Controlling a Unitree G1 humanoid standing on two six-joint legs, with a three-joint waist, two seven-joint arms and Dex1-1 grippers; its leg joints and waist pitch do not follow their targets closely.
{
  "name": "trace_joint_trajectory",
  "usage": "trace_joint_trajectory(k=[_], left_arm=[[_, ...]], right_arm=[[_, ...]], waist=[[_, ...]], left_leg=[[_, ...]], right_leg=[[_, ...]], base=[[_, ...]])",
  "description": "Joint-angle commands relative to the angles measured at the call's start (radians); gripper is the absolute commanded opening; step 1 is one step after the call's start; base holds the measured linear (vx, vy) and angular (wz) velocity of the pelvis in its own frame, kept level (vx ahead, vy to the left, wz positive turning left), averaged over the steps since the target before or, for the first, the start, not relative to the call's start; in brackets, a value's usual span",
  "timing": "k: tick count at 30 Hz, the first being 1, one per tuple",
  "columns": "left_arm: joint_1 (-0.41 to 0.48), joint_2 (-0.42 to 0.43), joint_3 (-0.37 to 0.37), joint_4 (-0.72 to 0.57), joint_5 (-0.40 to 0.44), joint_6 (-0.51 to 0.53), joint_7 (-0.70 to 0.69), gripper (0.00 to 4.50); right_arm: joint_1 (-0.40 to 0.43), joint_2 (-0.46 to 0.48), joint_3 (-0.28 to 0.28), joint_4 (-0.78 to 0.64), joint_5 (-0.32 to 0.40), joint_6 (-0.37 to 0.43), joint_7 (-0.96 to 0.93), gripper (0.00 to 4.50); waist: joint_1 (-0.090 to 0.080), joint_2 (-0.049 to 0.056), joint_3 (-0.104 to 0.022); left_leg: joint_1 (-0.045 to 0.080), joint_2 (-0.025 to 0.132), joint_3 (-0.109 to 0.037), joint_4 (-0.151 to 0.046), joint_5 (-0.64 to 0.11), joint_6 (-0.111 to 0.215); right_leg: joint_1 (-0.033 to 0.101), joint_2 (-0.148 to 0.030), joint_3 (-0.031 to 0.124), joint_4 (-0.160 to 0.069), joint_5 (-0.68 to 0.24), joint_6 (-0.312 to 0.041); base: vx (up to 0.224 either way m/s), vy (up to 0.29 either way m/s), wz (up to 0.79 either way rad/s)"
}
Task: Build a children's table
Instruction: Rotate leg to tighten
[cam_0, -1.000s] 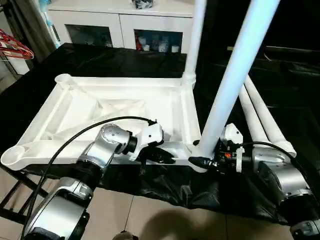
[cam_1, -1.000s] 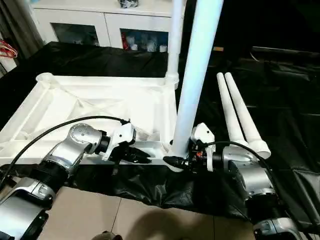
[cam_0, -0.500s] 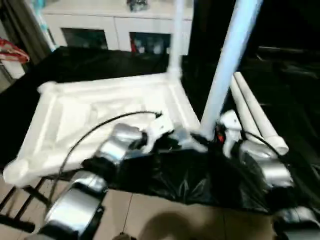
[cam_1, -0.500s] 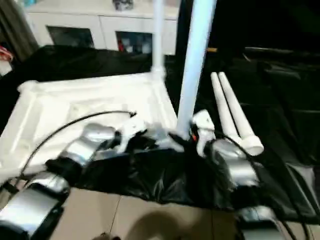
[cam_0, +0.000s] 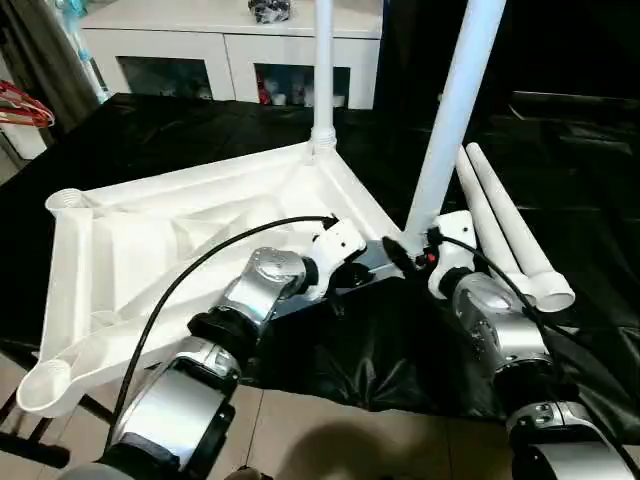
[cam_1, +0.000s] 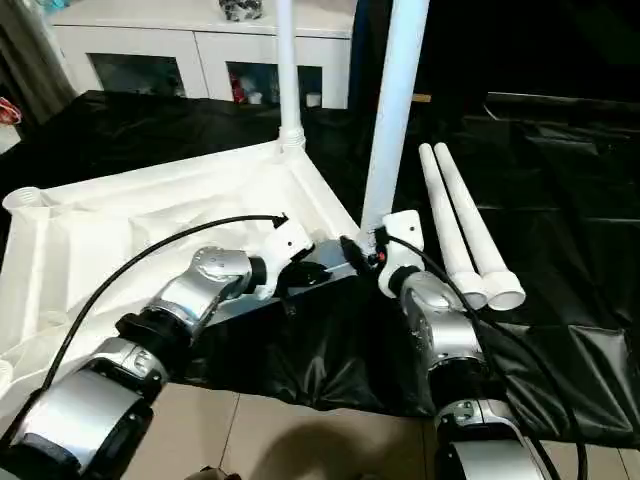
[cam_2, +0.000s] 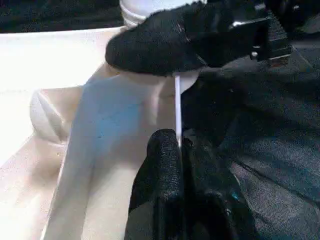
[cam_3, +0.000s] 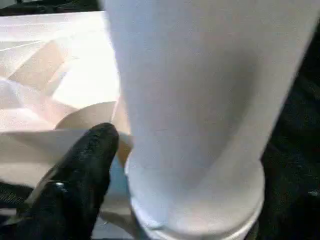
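The children's table's white top (cam_0: 150, 240) lies underside up on black sheeting, turned askew. One white leg (cam_0: 322, 70) stands in the far corner socket. A second leg (cam_0: 455, 110) stands in the near right socket. Two loose legs (cam_0: 505, 230) lie side by side to the right. My left gripper (cam_0: 362, 268) is shut on the thin rim of the top beside that socket, the edge pinched between its fingers (cam_2: 165, 165). My right gripper (cam_0: 403, 247) straddles the base of the near leg, open, one finger (cam_3: 85, 165) just off the tube.
A white glass-door cabinet (cam_0: 230, 40) stands behind the work. Black sheeting (cam_0: 400, 350) hangs over the front edge above the tiled floor (cam_0: 300, 430). Red hangers (cam_0: 25, 105) show at the far left. The top's near left corner (cam_0: 40, 385) overhangs the edge.
The table top has turned: its near right corner with the standing leg went away from me and the left end swung toward me. Both grippers went with it. My right jaws have widened.
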Motion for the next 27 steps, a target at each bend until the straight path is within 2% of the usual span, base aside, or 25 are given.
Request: trace_joint_trajectory(k=[1, 6, 7, 9, 10, 12, 15, 17, 20, 21, 27], left_arm=[[0.013, 0.001, -0.012, -0.037, -0.019, -0.046, -0.068, 0.00], [0.050, 0.048, -0.034, -0.094, -0.038, -0.077, -0.208, 0.00], [0.061, 0.065, -0.041, -0.113, -0.046, -0.080, -0.256, 0.00], [0.071, 0.090, -0.051, -0.130, -0.051, -0.087, -0.312, 0.00], [0.075, 0.106, -0.057, -0.135, -0.051, -0.095, -0.340, 0.00], [0.080, 0.124, -0.061, -0.140, -0.051, -0.103, -0.373, 0.00], [0.084, 0.137, -0.061, -0.147, -0.051, -0.105, -0.400, 0.00], [0.087, 0.155, -0.061, -0.156, -0.053, -0.105, -0.432, 0.00], [0.088, 0.168, -0.061, -0.162, -0.052, -0.108, -0.449, 0.00], [0.086, 0.172, -0.062, -0.160, -0.053, -0.107, -0.457, 0.00], [0.087, 0.170, -0.062, -0.158, -0.054, -0.109, -0.461, 0.00]], right_arm=[[0.008, 0.002, 0.061, -0.008, 0.003, -0.018, 0.112, 3.98], [0.056, -0.071, 0.096, -0.079, 0.026, -0.043, 0.314, 3.98], [0.075, -0.096, 0.106, -0.111, 0.044, -0.035, 0.379, 3.98], [0.099, -0.133, 0.118, -0.155, 0.070, -0.017, 0.466, 3.98], [0.114, -0.158, 0.127, -0.183, 0.085, -0.002, 0.520, 3.98], [0.127, -0.184, 0.136, -0.207, 0.101, 0.017, 0.583, 3.98], [0.138, -0.206, 0.144, -0.226, 0.107, 0.023, 0.629, 3.73], [0.154, -0.239, 0.159, -0.260, 0.116, 0.047, 0.692, 3.56], [0.167, -0.268, 0.177, -0.290, 0.122, 0.077, 0.740, 3.42], [0.173, -0.278, 0.186, -0.299, 0.121, 0.088, 0.756, 3.24], [0.185, -0.278, 0.191, -0.321, 0.122, 0.102, 0.764, 2.88]], waist=[[0.004, -0.015, -0.064], [0.008, -0.014, -0.065], [0.010, -0.014, -0.066], [0.015, -0.011, -0.067], [0.019, -0.011, -0.067], [0.024, -0.010, -0.067], [0.029, -0.010, -0.065], [0.035, -0.011, -0.063], [0.040, -0.011, -0.064], [0.040, -0.011, -0.064], [0.044, -0.013, -0.064]], left_leg=[[0.010, 0.006, -0.001, -0.077, -0.326, 0.032], [0.012, 0.011, 0.003, -0.073, -0.290, 0.059], [0.009, 0.012, 0.003, -0.073, -0.274, 0.065], [0.010, 0.015, 0.005, -0.070, -0.256, 0.077], [0.008, 0.015, 0.005, -0.069, -0.245, 0.084], [0.010, 0.018, 0.006, -0.069, -0.257, 0.088], [0.013, 0.018, 0.007, -0.071, -0.281, 0.073], [0.017, 0.018, 0.007, -0.073, -0.298, 0.062], [0.017, 0.020, 0.007, -0.073, -0.288, 0.060], [0.017, 0.020, 0.007, -0.072, -0.286, 0.060], [0.014, 0.018, 0.007, -0.072, -0.278, 0.053]], right_leg=[[0.050, -0.035, 0.015, -0.086, -0.341, -0.192], [0.052, -0.036, 0.019, -0.080, -0.272, -0.225], [0.055, -0.035, 0.018, -0.075, -0.249, -0.232], [0.053, -0.033, 0.018, -0.070, -0.207, -0.248], [0.058, -0.032, 0.016, -0.067, -0.191, -0.253], [0.055, -0.032, 0.016, -0.065, -0.189, -0.262], [0.051, -0.033, 0.017, -0.068, -0.229, -0.260], [0.051, -0.033, 0.020, -0.072, -0.271, -0.243], [0.049, -0.034, 0.021, -0.070, -0.257, -0.241], [0.049, -0.035, 0.021, -0.071, -0.255, -0.241], [0.049, -0.037, 0.020, -0.071, -0.266, -0.235]], base=[[0.000, 0.000, 0.00], [0.000, 0.000, 0.00], [0.000, 0.000, 0.00], [0.000, 0.000, 0.00], [0.000, 0.000, 0.00], [0.000, 0.000, 0.00], [0.000, 0.000, 0.00], [0.000, 0.000, 0.00], [0.000, 0.000, 0.00], [0.000, 0.000, 0.00], [0.000, 0.000, 0.00]])
